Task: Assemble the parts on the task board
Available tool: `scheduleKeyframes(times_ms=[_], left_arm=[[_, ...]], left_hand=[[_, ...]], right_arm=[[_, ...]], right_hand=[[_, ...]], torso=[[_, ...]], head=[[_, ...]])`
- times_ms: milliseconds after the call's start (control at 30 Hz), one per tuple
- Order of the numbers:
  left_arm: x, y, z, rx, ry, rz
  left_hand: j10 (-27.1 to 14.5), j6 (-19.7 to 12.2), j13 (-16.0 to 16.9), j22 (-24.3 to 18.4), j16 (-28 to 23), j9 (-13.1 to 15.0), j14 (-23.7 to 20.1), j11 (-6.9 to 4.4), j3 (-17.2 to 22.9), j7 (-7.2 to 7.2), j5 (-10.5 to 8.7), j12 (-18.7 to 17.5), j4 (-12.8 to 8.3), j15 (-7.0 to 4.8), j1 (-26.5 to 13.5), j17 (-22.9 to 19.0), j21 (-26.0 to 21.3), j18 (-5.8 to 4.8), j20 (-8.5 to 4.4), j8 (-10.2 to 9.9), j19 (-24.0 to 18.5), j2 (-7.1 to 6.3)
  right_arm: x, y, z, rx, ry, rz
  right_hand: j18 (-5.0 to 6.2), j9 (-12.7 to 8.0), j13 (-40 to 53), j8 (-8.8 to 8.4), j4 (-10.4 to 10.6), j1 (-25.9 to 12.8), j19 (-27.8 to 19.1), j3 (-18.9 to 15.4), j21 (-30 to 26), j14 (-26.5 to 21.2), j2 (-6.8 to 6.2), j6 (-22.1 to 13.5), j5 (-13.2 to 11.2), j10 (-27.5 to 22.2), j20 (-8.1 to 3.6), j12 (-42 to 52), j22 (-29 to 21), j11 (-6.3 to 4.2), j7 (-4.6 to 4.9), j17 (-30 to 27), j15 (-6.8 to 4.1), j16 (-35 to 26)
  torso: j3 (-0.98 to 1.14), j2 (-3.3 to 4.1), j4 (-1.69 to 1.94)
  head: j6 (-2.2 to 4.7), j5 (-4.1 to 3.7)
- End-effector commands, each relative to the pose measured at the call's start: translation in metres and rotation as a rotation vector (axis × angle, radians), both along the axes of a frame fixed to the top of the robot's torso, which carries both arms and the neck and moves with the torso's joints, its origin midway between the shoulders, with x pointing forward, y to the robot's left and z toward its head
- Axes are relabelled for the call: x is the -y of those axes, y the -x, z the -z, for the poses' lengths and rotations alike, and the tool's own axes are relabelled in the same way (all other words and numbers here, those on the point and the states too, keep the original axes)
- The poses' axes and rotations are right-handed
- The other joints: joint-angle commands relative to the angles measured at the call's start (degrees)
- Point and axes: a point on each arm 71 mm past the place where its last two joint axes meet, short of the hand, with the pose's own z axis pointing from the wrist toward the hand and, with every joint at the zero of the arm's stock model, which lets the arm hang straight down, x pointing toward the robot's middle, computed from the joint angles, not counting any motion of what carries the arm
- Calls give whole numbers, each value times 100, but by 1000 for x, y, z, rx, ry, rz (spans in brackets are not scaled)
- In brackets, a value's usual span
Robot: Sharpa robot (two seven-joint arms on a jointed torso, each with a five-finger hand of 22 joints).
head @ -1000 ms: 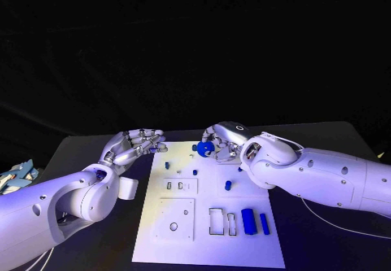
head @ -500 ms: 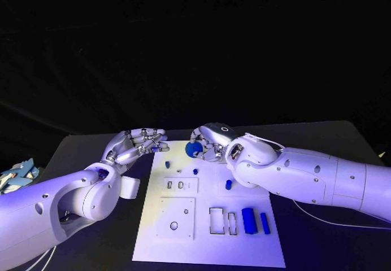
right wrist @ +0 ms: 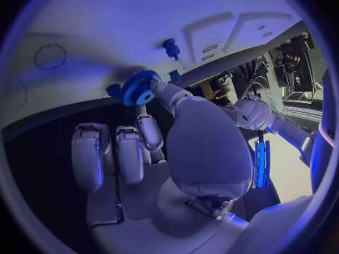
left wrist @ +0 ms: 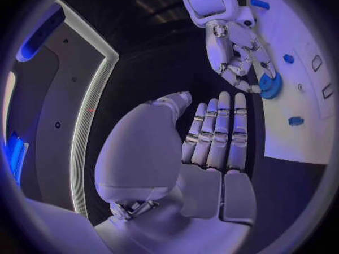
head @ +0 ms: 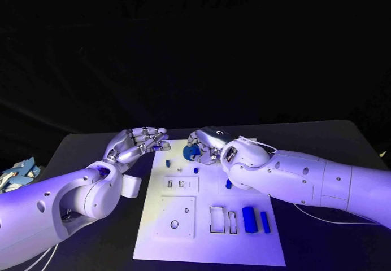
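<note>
The white task board (head: 204, 237) lies in the middle of the black table. My right hand (head: 209, 147) hovers over its far end and pinches a blue gear (head: 191, 151) by its fingertips; the gear (right wrist: 140, 87) and the holding hand (left wrist: 237, 51) also show in the wrist views. My left hand (head: 134, 144) hangs just off the board's far left corner, fingers stretched out and holding nothing. Small blue pegs (head: 167, 164) (head: 195, 169) stand on the board below the gear, with another (head: 228, 183) beside my right forearm.
Two long blue blocks (head: 248, 220) (head: 265, 223) lie at the board's near right, beside rectangular slots (head: 217, 220). A square plate with a round hole (head: 175, 217) sits at its near left. A pale crumpled thing (head: 16, 175) lies at the table's left edge.
My right hand has carried the blue gear leftward over the board's far end, closer to my left hand. The left hand has barely shifted.
</note>
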Motion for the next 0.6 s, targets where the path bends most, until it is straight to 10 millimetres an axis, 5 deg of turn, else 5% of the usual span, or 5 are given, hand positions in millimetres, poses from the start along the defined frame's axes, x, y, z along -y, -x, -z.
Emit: scheduleKeyframes(times_ms=[33, 600], left_arm=[[2, 1, -1, 4, 12, 19], [1, 1, -1, 5, 10, 16]], left_hand=[[5, -32, 9, -6, -17, -5, 5, 31, 12, 112, -29, -12, -1, 19, -12, 8, 4, 72, 18, -33, 26, -53], [22, -30, 11, -19, -38, -4, 6, 30, 46, 110, -30, -43, -29, 19, -40, 34, -2, 74, 21, -39, 28, -52]], right_arm=[[-2, 1, 3, -7, 24, -16], [5, -2, 7, -28, 54, 9]], right_hand=[[-94, 306, -10, 282, 29, -58, 109, 69, 19, 442, 0, 121, 20, 3, -37, -11, 761, 25, -150, 743, -32, 25], [-88, 310, -39, 265, 33, -110, 92, 82, 3, 437, -36, 89, -36, -31, -28, -42, 740, 39, -135, 722, -20, 17]], torso=[[1, -3, -3], [4, -3, -6]], head=[[-6, 1], [-20, 2]])
